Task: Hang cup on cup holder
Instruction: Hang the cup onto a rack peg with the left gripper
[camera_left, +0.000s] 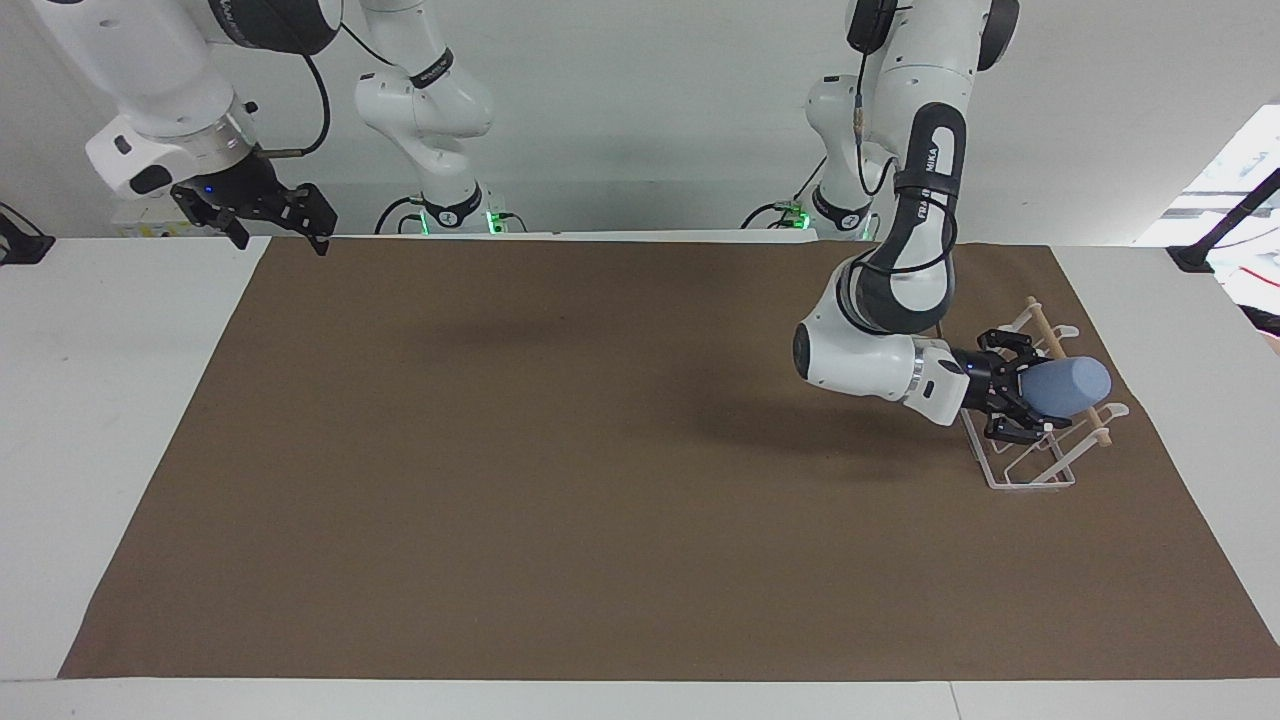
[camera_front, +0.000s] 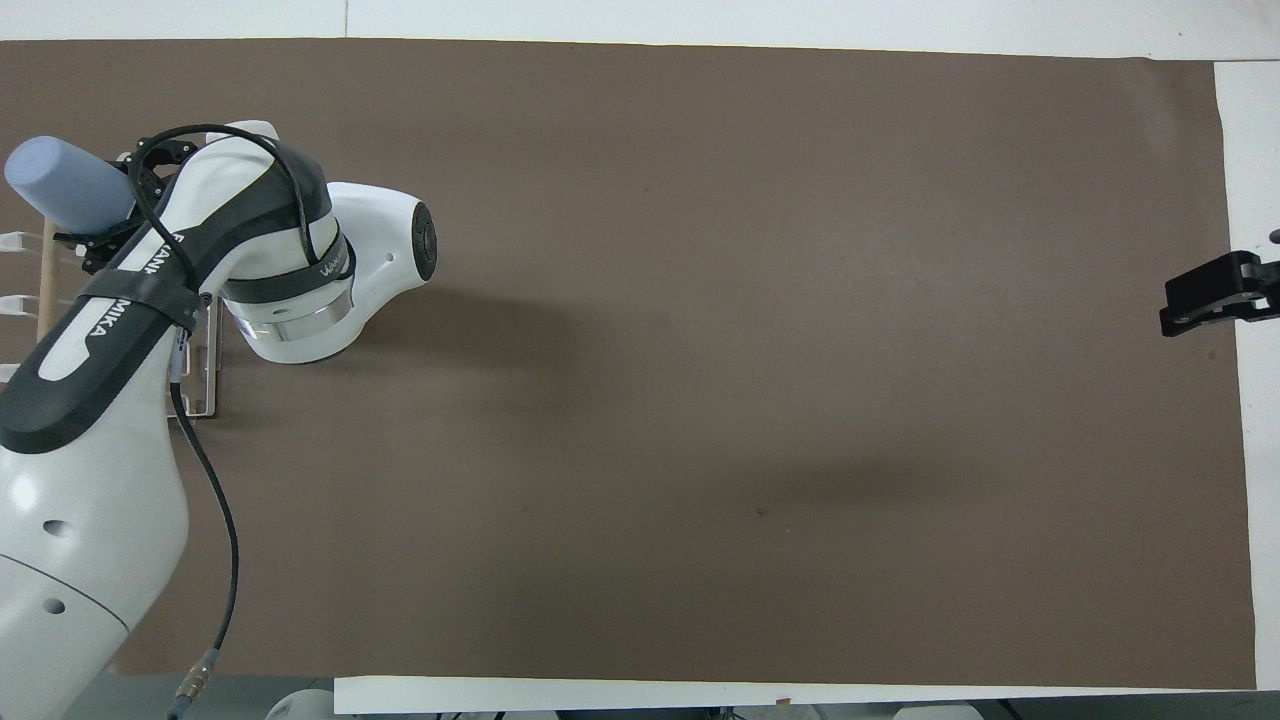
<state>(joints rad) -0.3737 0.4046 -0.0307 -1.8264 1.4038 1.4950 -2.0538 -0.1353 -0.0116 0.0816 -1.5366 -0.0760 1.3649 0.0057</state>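
The light blue cup (camera_left: 1072, 386) lies sideways in my left gripper (camera_left: 1020, 398), which is shut on its rim end, base pointing away from the arm. It is held over the white wire cup holder (camera_left: 1030, 470) at the left arm's end of the brown mat, over the wooden dowel (camera_left: 1042, 322). In the overhead view the cup (camera_front: 62, 185) sticks out past the left gripper (camera_front: 115, 200) and the arm hides most of the cup holder (camera_front: 205, 370). My right gripper (camera_left: 272, 215) waits up in the air at the right arm's end (camera_front: 1215, 297).
A brown mat (camera_left: 600, 480) covers most of the white table (camera_left: 90, 400). The left arm's wrist (camera_left: 850, 350) hangs over the mat beside the holder.
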